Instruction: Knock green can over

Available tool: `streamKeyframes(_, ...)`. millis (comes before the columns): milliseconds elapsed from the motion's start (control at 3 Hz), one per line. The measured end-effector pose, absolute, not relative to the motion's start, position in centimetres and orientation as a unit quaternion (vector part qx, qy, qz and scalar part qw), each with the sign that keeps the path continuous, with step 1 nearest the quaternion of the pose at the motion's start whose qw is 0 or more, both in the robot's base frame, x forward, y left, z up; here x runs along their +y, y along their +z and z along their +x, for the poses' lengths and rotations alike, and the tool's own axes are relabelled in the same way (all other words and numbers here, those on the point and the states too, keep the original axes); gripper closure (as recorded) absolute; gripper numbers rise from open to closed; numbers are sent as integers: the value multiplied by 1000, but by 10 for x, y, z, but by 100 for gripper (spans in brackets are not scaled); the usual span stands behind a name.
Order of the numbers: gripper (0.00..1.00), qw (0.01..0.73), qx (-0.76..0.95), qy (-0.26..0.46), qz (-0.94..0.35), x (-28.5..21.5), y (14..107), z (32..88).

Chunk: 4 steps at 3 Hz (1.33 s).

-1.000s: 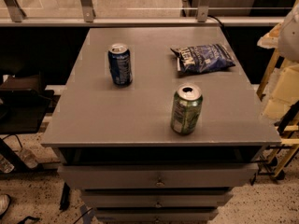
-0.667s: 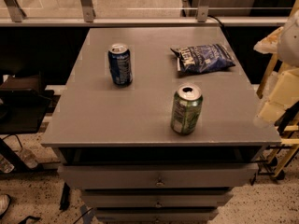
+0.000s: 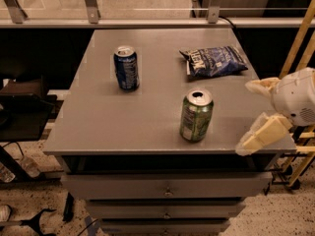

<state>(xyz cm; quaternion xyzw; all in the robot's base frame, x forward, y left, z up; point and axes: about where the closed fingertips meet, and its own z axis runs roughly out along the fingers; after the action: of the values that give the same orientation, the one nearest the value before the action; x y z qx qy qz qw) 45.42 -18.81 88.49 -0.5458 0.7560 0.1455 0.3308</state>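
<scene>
The green can [image 3: 196, 115] stands upright near the front edge of the grey table [image 3: 123, 122], right of centre, its silver top and opening showing. My gripper [image 3: 253, 114] comes in from the right edge of the view, at the table's front right corner, a short way to the right of the can and not touching it. Its two pale fingers [image 3: 263, 134] are spread apart and empty, one above the other in the picture.
A dark blue can [image 3: 126, 68] stands upright at the back left of the table. A blue chip bag [image 3: 214, 60] lies at the back right. Drawers [image 3: 167, 186] sit under the tabletop. A railing runs behind, a wooden frame [image 3: 300, 38] stands at the right.
My gripper has moved down, coming closer to the green can. The cans and the bag have not moved.
</scene>
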Motion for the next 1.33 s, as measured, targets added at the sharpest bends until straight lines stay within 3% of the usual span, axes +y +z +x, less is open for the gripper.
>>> streamKeyframes(333,0,376,747,158,-525,-177,901,465)
streamKeyframes(1333,0,365,707,229,-561,-127,874,462)
